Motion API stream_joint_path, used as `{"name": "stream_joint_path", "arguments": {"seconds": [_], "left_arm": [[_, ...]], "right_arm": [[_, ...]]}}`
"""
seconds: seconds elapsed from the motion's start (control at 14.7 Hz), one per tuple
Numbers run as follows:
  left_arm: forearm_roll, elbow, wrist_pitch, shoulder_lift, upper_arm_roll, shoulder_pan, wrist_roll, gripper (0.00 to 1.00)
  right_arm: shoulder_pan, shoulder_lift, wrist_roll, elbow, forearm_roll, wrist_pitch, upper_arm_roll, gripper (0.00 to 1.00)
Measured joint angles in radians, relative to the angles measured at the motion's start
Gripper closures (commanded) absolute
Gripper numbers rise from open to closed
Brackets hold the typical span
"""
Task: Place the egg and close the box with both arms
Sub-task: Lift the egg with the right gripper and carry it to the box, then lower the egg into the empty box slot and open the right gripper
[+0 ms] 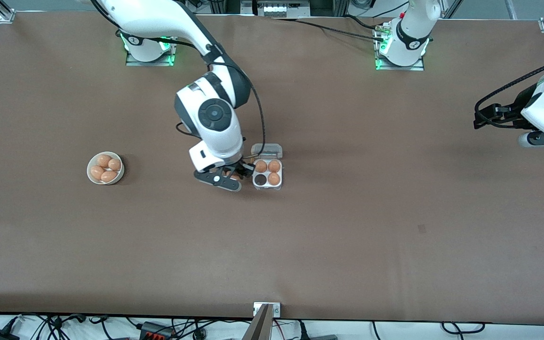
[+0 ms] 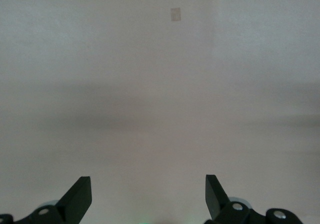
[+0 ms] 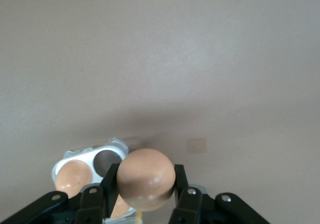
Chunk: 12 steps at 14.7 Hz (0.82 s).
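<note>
- Right gripper clamped on the egg, held just beside the box, toward the right arm's end of the worktop.
- Box lid open; three cells filled, one empty cell, the one nearer the front camera and closest to the gripper.
- Best done by centring the egg over that empty cell, lowering until seated, then easing the grip off gently.
- Worth avoiding any nudge to the tray or neighbouring eggs.
- Left gripper spread wide, holding nothing, waiting above the worktop's edge at the left arm's end.
- Bowl of spare eggs well apart from the box.
</note>
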Motion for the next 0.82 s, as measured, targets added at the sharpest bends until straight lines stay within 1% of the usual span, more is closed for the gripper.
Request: {"name": "stream_joint_path", "arguments": {"seconds": [0.34,0.61,0.82], "left_arm": [[0.0,0.0,0.0,0.004,0.0,0.0,0.0,0.0],[0.0,0.001,0.0,0.005,0.0,0.0,0.0,0.0],[0.0,0.001,0.0,0.005,0.0,0.0,0.0,0.0]], "right_arm": [[0.062,0.052,0.157,0.019,-0.004,0.043,-0.001,0.72],[0.087,0.088,0.241,0.027,-0.083,0.064,-0.003,0.72],[0.088,0.101,0.257,0.031,-0.092,0.091,-0.006,0.73]]}}
